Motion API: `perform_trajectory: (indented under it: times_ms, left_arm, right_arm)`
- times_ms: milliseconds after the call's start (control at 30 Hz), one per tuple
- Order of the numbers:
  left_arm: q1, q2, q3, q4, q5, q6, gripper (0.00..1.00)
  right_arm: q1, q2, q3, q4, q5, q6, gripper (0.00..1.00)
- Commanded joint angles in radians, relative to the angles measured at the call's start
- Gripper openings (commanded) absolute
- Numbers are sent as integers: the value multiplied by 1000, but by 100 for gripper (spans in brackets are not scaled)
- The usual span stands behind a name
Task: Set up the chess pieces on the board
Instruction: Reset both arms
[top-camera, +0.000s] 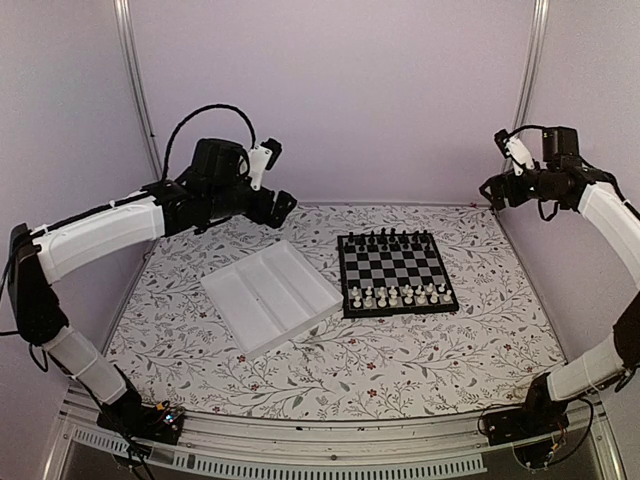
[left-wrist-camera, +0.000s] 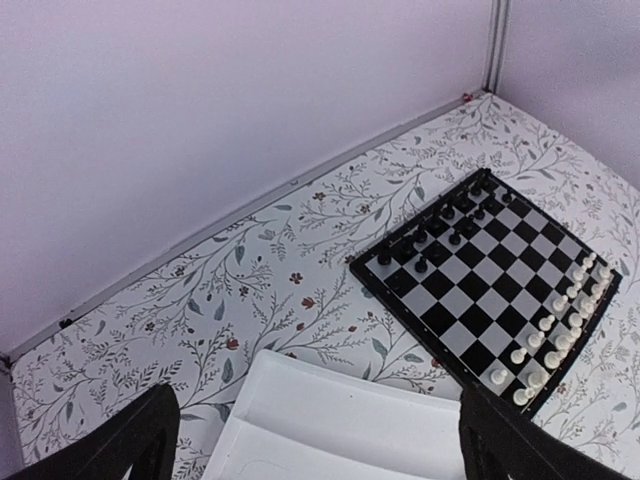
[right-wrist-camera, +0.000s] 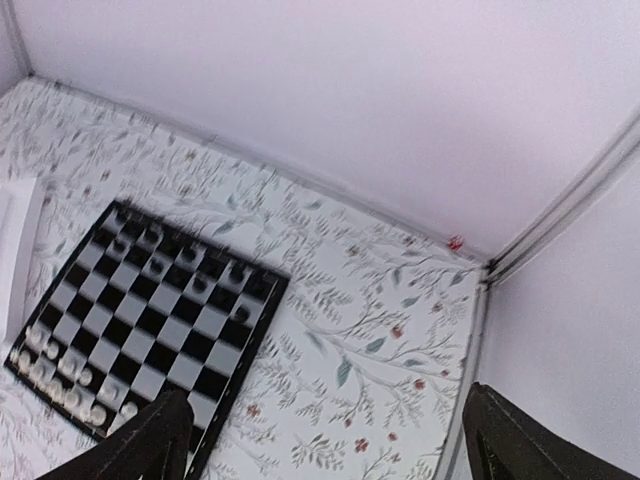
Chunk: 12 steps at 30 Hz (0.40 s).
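The board (top-camera: 398, 268) lies right of the table's middle. The white chess pieces (top-camera: 402, 295) stand in its two near rows, and tiny black chessmen (top-camera: 390, 240) fill the two far rows. My left gripper (top-camera: 282, 207) hangs high at the back left, open and empty, well apart from the board. The left wrist view has its fingers (left-wrist-camera: 130, 445) wide apart over the tray, with the board (left-wrist-camera: 490, 280) and white pieces (left-wrist-camera: 560, 325) to the right. My right gripper (top-camera: 490, 190) is raised at the back right, open and empty. Its wrist view shows the board (right-wrist-camera: 170, 320) and white pieces (right-wrist-camera: 60, 385) at lower left.
A white compartmented tray (top-camera: 270, 295) lies at an angle left of the board, and nothing shows in it. The floral cloth (top-camera: 420, 350) covers the table. Pale walls and metal posts close the back and sides.
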Motion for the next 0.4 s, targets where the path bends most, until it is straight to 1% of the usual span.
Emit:
perform_trajectory:
  times_ms: [0, 67, 100, 133, 233, 300, 367]
  left_arm:
    - [28, -118, -84, 58, -147, -5, 99]
    - [32, -161, -165, 130, -216, 12, 99]
    - [34, -185, -207, 169, -226, 23, 99]
    - [38, -210, -244, 203, -226, 30, 99]
    - [59, -283, -354, 319, -198, 28, 99]
    - [70, -309, -384, 355, -181, 34, 99]
    - [72, -312, -390, 366, -193, 50, 99]
  right_arm:
    - [-77, -155, -129, 341, 114, 187, 99]
    - [-77, -211, -223, 466, 89, 248, 99]
    - [-77, -243, -258, 504, 76, 284, 99]
    - [-77, -256, -285, 522, 58, 333, 99]
    - [-77, -287, -369, 567, 1, 374, 99]
    - [-77, -299, -433, 602, -20, 379, 99]
    - [-77, -313, -503, 665, -42, 391, 99]
